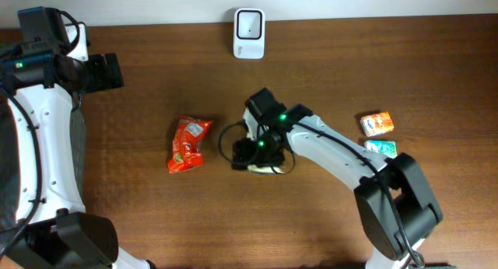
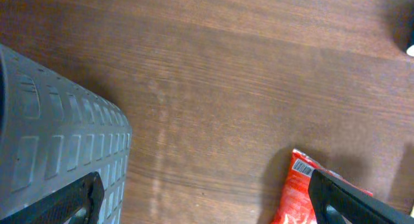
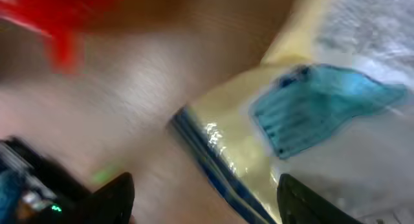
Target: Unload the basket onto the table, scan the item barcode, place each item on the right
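The pale yellow packet (image 1: 265, 169), with a blue patch on its wrapper, is held up off the table (image 1: 156, 222) near the middle, in the right gripper (image 1: 250, 154). In the blurred right wrist view the fingers (image 3: 113, 195) stand wide apart on either side of the packet's edge, but the packet stays sharper than the table behind it, so this gripper reads as holding it. The white scanner (image 1: 249, 33) stands at the far edge of the table, well apart from the packet, and nothing is in front of its window. A red snack bag (image 1: 189, 144) lies to the left of the packet, and an orange box (image 1: 377, 124) and a teal box (image 1: 381, 148) sit off to the right. The left gripper (image 1: 107, 71) hangs by the left edge, its jaws spread wide and empty. As things lie, I judge the scan of this packet not shown as done: it would need to have its barcode turned toward the scanner.
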`<state>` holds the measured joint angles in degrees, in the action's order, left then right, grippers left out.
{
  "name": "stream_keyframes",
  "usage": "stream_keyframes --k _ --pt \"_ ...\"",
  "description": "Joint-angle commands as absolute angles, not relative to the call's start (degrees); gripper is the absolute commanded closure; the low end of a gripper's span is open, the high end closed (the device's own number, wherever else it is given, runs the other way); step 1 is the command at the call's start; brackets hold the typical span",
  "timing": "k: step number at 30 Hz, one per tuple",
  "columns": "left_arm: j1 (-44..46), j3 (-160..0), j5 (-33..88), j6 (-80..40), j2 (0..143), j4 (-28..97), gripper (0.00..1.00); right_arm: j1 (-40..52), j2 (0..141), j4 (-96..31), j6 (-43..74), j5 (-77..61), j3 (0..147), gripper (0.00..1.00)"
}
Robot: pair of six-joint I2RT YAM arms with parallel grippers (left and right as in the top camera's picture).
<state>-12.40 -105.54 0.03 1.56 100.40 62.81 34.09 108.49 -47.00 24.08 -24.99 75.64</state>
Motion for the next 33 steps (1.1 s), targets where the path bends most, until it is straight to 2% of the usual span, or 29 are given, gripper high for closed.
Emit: stream_keyframes --k 1,4,6,9,11,14,16,23,31,33 --pt "-12.5 -105.6 0.4 2.4 100.5 62.7 0.01 32.4 108.8 -53.5 24.4 -14.8 76.1 0.28" --pt "-12.5 -105.6 0.4 2.4 100.5 62.7 0.01 26.5 108.7 -59.1 22.0 -6.6 76.1 0.28" --pt "-12.5 -105.6 0.4 2.4 100.5 62.7 0.01 19.6 108.6 -58.4 16.8 -7.6 78.5 0.29" --pt "-12.5 -105.6 0.4 2.4 100.5 62.7 0.01 15.2 106.5 -58.4 10.7 -14.5 84.5 0.28" --pt "-12.5 -105.6 0.4 2.4 100.5 62.7 0.01 12.4 105.6 -58.8 10.2 -15.0 88.8 0.24" --pt "-12.5 -105.6 0.4 2.4 100.5 62.7 0.01 8.4 106.2 -56.7 3.6 -18.1 89.7 0.08" --pt "-12.6 -105.6 0.4 2.4 100.5 62.7 0.01 7.7 107.9 -55.9 -0.3 -18.7 89.7 0.04" --pt "-12.5 -105.6 0.4 2.4 100.5 62.7 0.01 8.0 119.6 -57.4 -11.8 -37.5 89.6 0.04" --pt "-12.5 -105.6 0.4 2.4 100.5 62.7 0.01 13.5 126.1 -60.1 -13.2 -37.5 87.2 0.04" --pt "-12.5 -105.6 0.4 2.4 100.5 62.7 0.01 14.2 127.8 -59.1 -13.0 -37.3 85.6 0.16"
